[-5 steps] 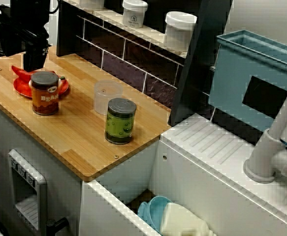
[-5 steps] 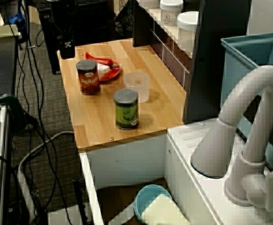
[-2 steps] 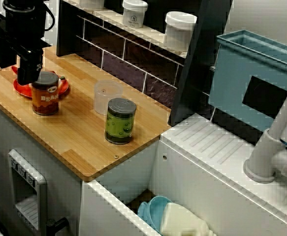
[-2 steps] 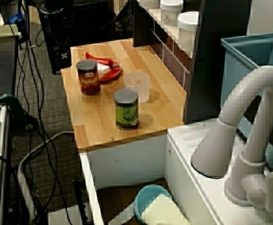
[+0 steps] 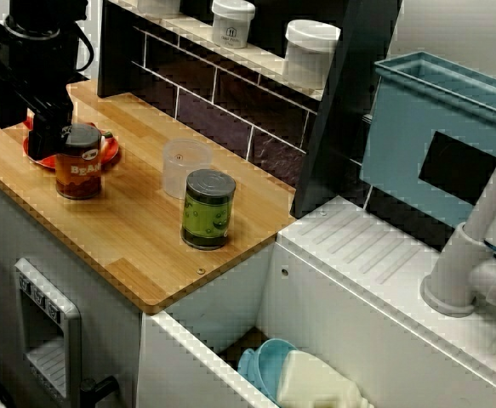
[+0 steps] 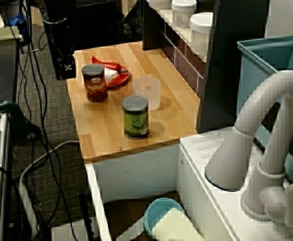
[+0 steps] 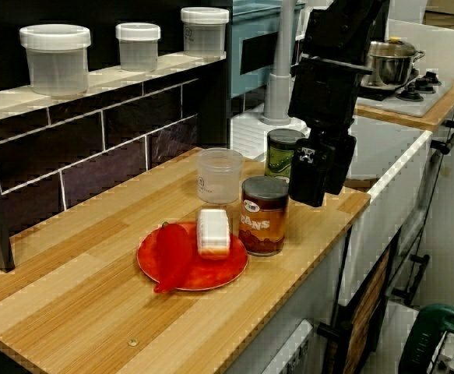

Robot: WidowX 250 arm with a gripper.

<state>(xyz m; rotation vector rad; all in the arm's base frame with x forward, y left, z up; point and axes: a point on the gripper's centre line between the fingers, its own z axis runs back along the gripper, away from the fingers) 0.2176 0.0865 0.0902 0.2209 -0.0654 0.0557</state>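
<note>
Legible text. Brown can (image 5: 78, 166): white letters "BEAN" in the high front view, "ANS" in the low view along the counter, beneath an oval brand mark I cannot read. Green can (image 5: 208, 210), clear cup (image 5: 184, 167), shelf jars (image 5: 232, 23): label marks too small for me to read.

Black boxy end effector (image 7: 318, 185), white markings

Pincer (image 5: 48, 143) just beside bean can (image 5: 79, 170), red plate (image 5: 111, 151) behind.

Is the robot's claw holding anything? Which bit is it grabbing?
Nothing is held. The gripper hangs empty close beside the brown bean can, with nothing between its fingers.
</note>
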